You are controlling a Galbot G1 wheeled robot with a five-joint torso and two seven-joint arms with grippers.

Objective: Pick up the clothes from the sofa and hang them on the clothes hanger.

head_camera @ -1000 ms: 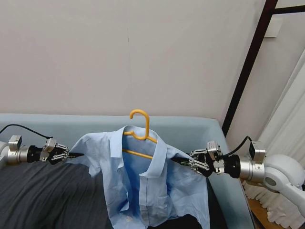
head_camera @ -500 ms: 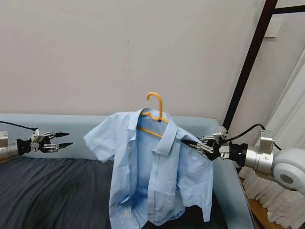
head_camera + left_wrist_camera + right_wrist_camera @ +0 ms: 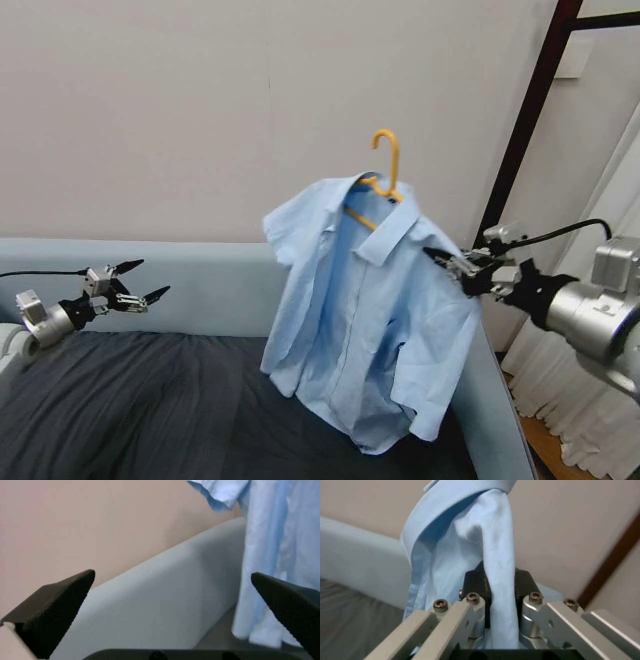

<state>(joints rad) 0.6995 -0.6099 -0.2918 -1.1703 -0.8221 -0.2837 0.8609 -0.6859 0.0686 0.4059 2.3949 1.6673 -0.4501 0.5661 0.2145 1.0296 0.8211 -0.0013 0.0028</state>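
A light blue short-sleeved shirt (image 3: 365, 310) on an orange hanger (image 3: 384, 165) hangs in the air over the right end of the sofa. My right gripper (image 3: 447, 262) is shut on the shirt's shoulder; in the right wrist view the shirt (image 3: 470, 551) runs pinched between the black pads (image 3: 476, 588). My left gripper (image 3: 140, 280) stands open over the sofa's left part, well clear of the shirt, with nothing between its fingers. From the left wrist the shirt (image 3: 272, 555) hangs ahead, in front of the sofa's backrest (image 3: 165, 592).
The light blue sofa (image 3: 200, 280) has a dark grey throw (image 3: 150, 410) over its seat. A dark clothes-rack post (image 3: 520, 130) rises against the wall at the right. White curtain cloth (image 3: 600, 250) hangs at the far right.
My right gripper has lifted the shirt up and to the right, off the sofa. The left gripper let go of the sleeve, opened and drew back to the left.
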